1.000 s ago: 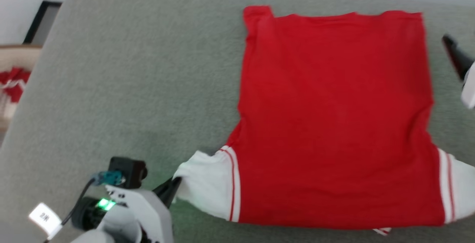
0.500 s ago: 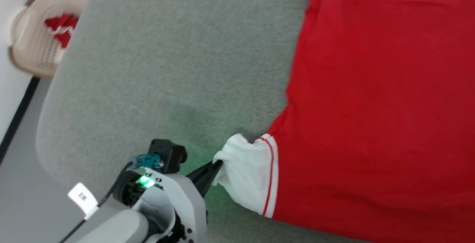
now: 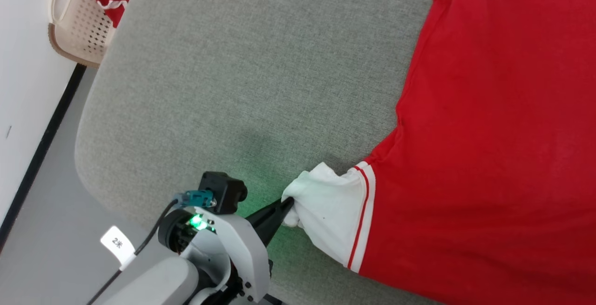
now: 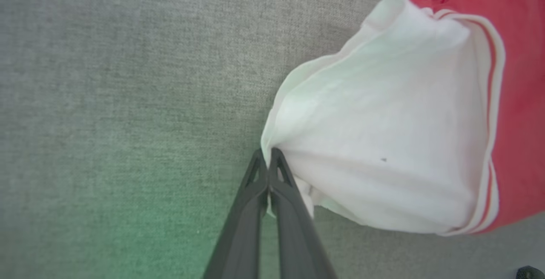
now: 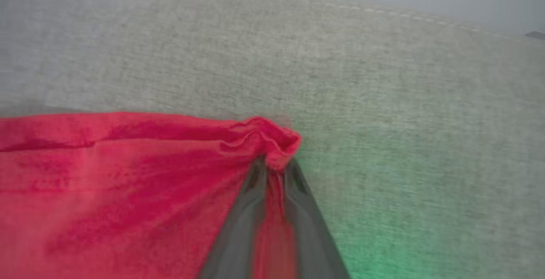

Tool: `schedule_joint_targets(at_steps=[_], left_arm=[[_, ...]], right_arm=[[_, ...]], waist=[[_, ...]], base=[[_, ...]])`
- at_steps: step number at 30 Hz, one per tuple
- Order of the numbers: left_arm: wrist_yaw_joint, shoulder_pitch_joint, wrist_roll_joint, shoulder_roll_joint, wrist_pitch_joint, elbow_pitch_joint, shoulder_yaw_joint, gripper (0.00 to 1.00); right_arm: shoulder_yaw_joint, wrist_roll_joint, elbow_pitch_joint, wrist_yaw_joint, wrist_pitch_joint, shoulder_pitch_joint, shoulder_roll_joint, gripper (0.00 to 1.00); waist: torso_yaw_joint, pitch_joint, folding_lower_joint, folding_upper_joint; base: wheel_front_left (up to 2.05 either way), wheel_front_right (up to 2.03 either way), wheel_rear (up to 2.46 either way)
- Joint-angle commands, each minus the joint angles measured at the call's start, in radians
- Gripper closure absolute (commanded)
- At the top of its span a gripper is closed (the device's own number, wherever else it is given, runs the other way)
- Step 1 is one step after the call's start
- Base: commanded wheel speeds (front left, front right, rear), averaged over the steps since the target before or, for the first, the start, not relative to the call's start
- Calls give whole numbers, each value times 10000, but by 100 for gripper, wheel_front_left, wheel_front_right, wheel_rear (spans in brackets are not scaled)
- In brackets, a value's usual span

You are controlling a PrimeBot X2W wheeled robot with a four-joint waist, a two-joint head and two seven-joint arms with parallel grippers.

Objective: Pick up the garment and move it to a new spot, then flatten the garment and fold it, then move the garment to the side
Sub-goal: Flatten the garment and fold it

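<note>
On the grey cushion (image 3: pixel 233 63), shirt (image 3: pixel 489 132) lies flat, plain red side up. Left end effector (image 3: pixel 285 204) pinched closed on white sleeve (image 3: pixel 333 207) edge; right end effector (image 5: pixel 274 166) clamped on a red corner.

A broad grey cushion (image 3: pixel 260 63) with a coarse woven cover spreads across the head view, and its near left corner is rounded. Soft, even light falls on it, with a green tint (image 3: pixel 265 188) on the weave near the front edge. To the left lies a smooth grey floor (image 3: pixel 51 212), met by a white wall (image 3: pixel 23 86) with a black skirting strip (image 3: pixel 46 142). By the wall stands a beige perforated basket (image 3: pixel 79 21) holding red-and-white cloth (image 3: pixel 111 0). In the right wrist view a line of stitching (image 5: pixel 362 8) runs along the cushion's edge.
</note>
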Motion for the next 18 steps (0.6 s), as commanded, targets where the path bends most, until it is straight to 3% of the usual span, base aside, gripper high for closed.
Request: schedule_joint_targets(at_steps=[1,11,14,18], left_arm=[[-25,-78,-47,-20,-23,140,39,100],[52,21,-115,309,-255,500,327,100],[166,216,-181,474,-314,482,444,100],[359,490,-262,750,-366,381,556,100]], right_arm=[[157,-135,1239,85,867,1494,601,100],[669,131,540,86,1017,1477,979,100],[1317,737,-198,87,1184,2043,1257,100],[2256,2108,-2040,89,1385,3272,1054,100]], waist=[[-92,-55,0,0],[-939,-715,0,0],[-1321,-1073,0,0],[-1784,-1553,0,0]], base=[[0,0,0],[0,0,0],[0,0,0],[0,0,0]])
